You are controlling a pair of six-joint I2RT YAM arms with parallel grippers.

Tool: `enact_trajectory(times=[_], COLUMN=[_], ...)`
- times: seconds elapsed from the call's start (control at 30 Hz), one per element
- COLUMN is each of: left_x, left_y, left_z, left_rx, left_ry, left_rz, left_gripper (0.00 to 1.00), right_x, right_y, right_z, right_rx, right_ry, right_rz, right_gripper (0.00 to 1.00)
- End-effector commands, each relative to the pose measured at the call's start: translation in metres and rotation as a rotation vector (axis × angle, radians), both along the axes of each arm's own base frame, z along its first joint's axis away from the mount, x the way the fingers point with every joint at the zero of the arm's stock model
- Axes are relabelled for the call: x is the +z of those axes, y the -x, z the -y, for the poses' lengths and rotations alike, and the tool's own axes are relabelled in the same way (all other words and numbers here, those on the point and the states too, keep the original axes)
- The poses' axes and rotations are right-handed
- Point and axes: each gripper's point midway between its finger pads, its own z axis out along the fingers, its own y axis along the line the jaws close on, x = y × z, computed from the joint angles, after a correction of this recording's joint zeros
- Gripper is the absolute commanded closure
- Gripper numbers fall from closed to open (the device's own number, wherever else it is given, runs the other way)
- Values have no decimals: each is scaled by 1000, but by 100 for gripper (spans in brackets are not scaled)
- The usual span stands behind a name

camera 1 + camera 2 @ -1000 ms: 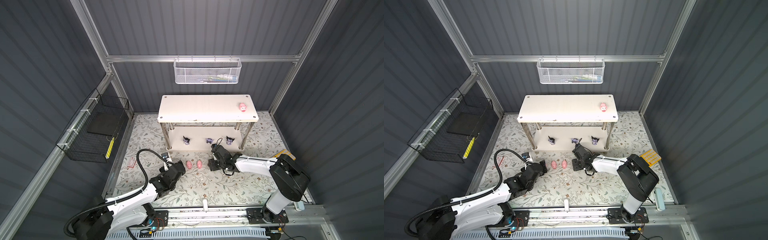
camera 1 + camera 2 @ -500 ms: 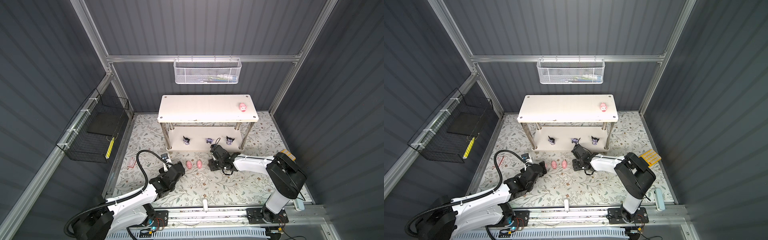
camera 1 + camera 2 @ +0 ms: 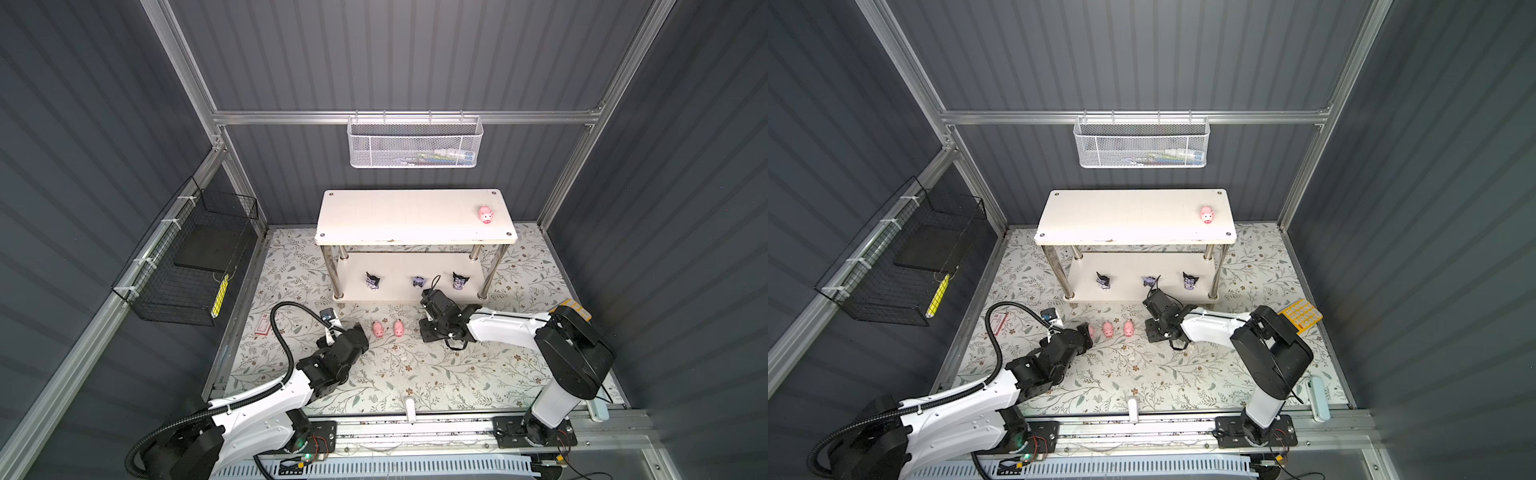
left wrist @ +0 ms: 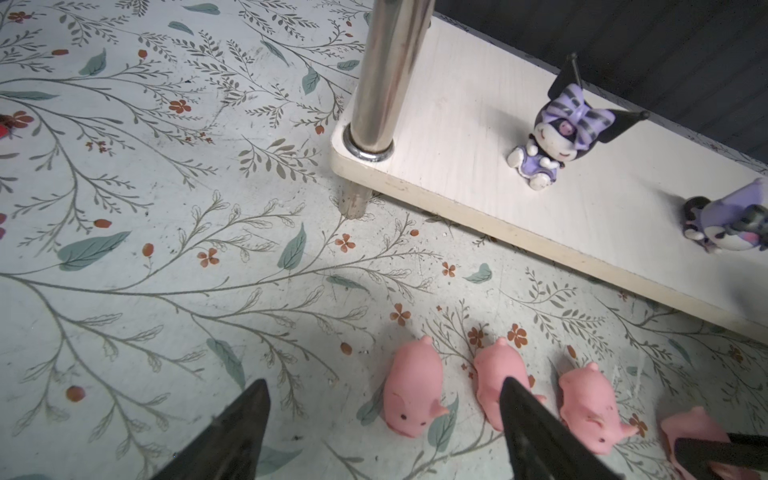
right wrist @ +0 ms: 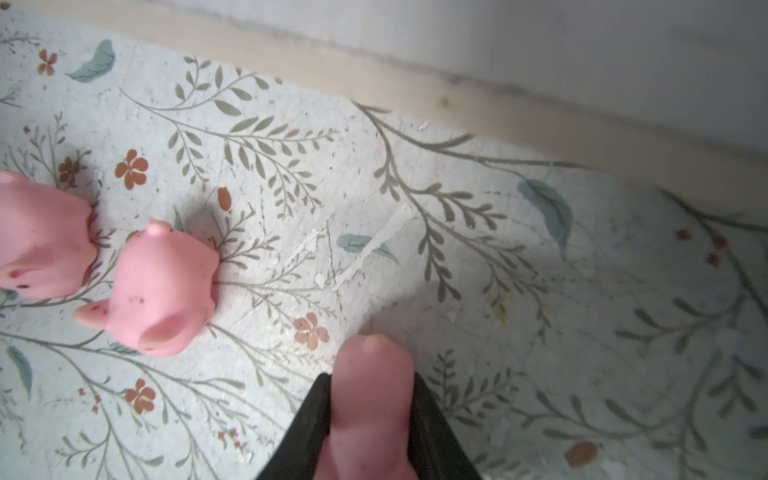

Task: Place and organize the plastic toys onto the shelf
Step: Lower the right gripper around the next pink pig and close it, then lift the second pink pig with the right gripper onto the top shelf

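Dark grey walls (image 3: 415, 62) stand around a flowery mat (image 3: 415, 374). The right gripper (image 5: 371, 376) pinches a pink pig (image 5: 372, 415) just in front of the white shelf (image 3: 395, 216). The left gripper (image 4: 382, 383) gapes wide by three pigs (image 4: 409, 395) on the mat.

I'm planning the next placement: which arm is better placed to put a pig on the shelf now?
Right. The right gripper is shut on a pink pig close to the shelf. The left gripper is open, gripping nothing, with three loose pigs on the mat near it.
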Motion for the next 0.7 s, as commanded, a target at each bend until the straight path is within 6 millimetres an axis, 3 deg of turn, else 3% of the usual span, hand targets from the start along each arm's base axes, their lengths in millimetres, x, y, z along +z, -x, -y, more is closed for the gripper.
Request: enact_trajectory(times=[0.0, 0.2, 0.37, 0.53, 0.67], left_x=[-3, -1, 2, 3, 3], left_y=[2, 2, 0, -1, -2], left_z=[-9, -11, -12, -10, -8], left_rx=[32, 36, 36, 28, 22], left_ry=[-10, -11, -18, -26, -18], left_rz=[4, 9, 16, 9, 8], left_gripper=[13, 13, 13, 13, 13], right_x=[16, 55, 102, 159, 224], right_y=[9, 37, 64, 82, 84], right_z=[8, 25, 49, 70, 82], right_rx=[-4, 10, 24, 36, 48], right_ry=[15, 8, 18, 27, -10], right_rz=[8, 3, 17, 36, 147], right_gripper=[70, 70, 69, 69, 70])
